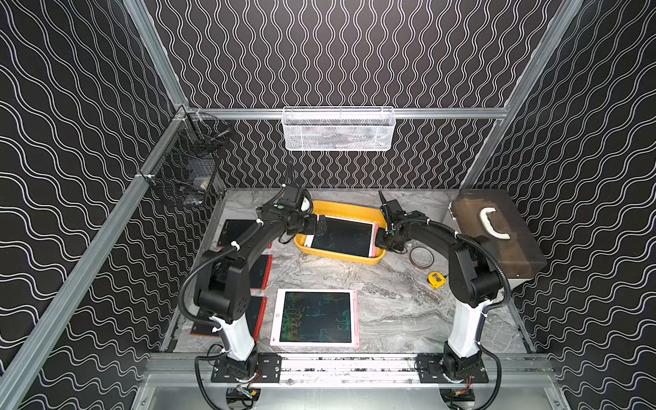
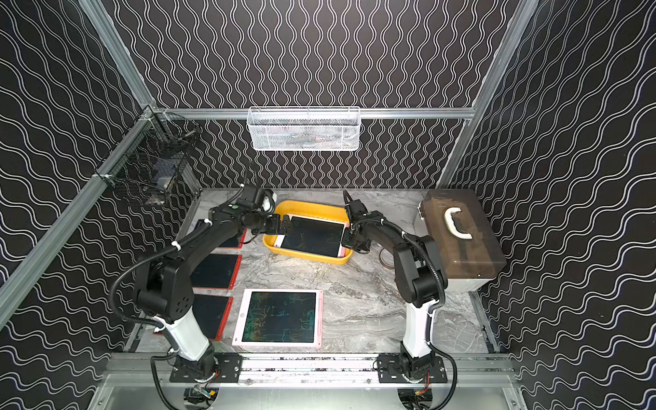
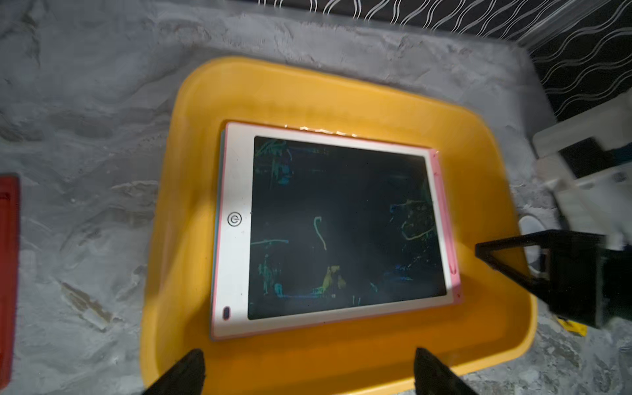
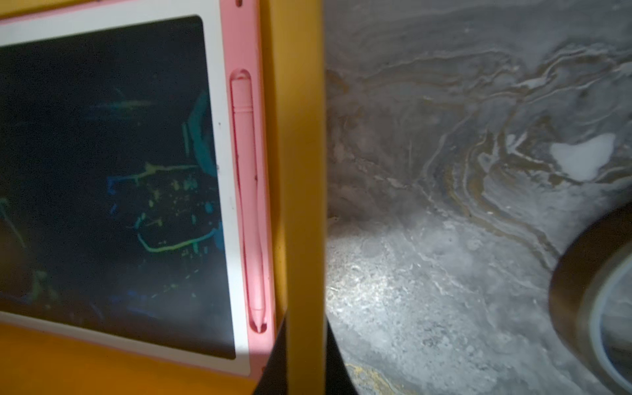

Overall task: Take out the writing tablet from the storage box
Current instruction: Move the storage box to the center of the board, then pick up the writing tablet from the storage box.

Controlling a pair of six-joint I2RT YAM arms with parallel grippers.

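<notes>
We found the storage box [image 1: 335,207] standing on the bench [image 1: 390,312] near its far edge, about midway along it. The writing tablet [image 1: 342,237] lay flat inside the box, dark screen up, with faint coloured scribbles on it. Its white frame had a pink edge facing the box's right wall, and a pink stylus [image 4: 249,191] sat in the slot along that edge.

The left claw [image 3: 309,364] hovered over the left end of the box with its fingers spread wide, touching neither box nor tablet as far as we could tell. The right claw [image 4: 304,371] was pinching the right rim of the box. In the right wrist view the yellow wall ran between its two dark fingers, one inside by the tablet's pink edge and one outside over the bench.

A second pink-and-white tablet [image 1: 316,317] lay flat near the front edge of the bench, and three red-framed tablets [image 2: 216,271] lay in a row along the left edge. A roll of tape [image 1: 421,257] and a yellow tape measure [image 1: 436,279] lay to the right of the box. A brown case [image 1: 497,234] with a white handle stood at the far right corner.
</notes>
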